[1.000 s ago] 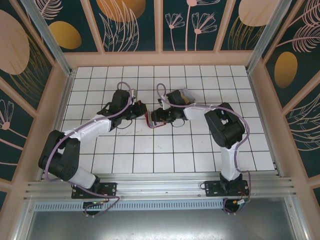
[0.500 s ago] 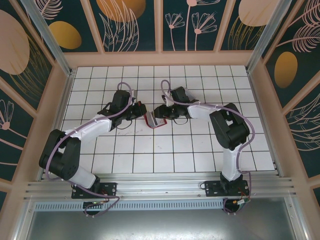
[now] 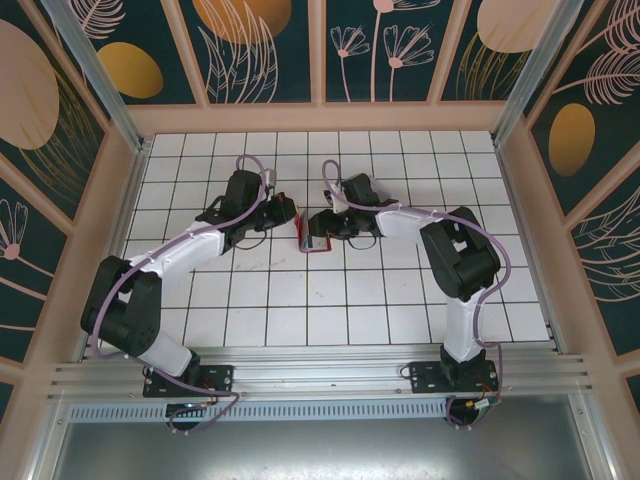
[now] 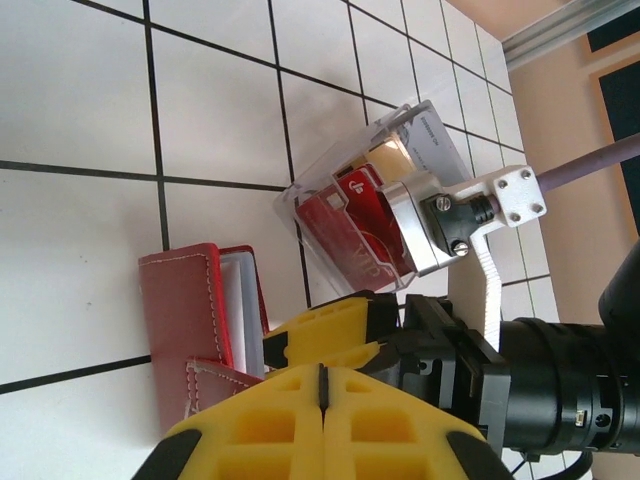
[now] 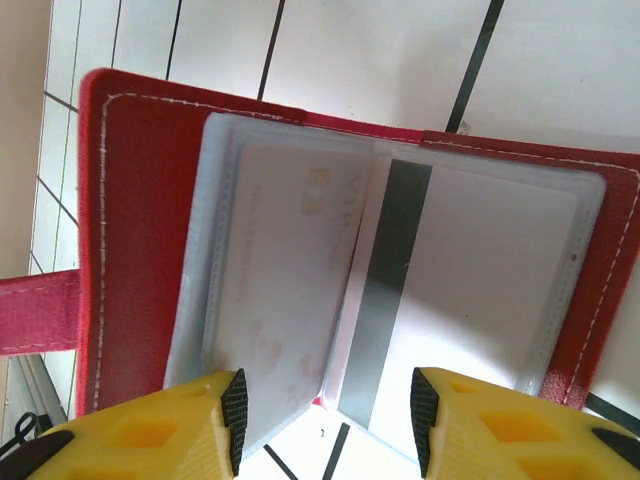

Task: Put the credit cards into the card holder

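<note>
Card holder (image 5: pixel 130 200) lies open at the middle of the tiled desk (image 3: pixel 400 290), a clear box (image 4: pixel 420 130) with a red credit card (image 4: pixel 350 215) just beside it. Right fingers (image 5: pixel 200 430) are spread over it; left fingers (image 4: pixel 270 400) are pressed together at its edge.

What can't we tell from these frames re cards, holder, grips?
- Left wrist: card count in the clear box; a silver bracket covers the stack.
- Left wrist: whether the left gripper pinches the card holder flap; its yellow fingers cover that corner.
- Right wrist: whether the striped card is inside a sleeve or loose; pale plastic blurs its edges above the open right gripper.
</note>
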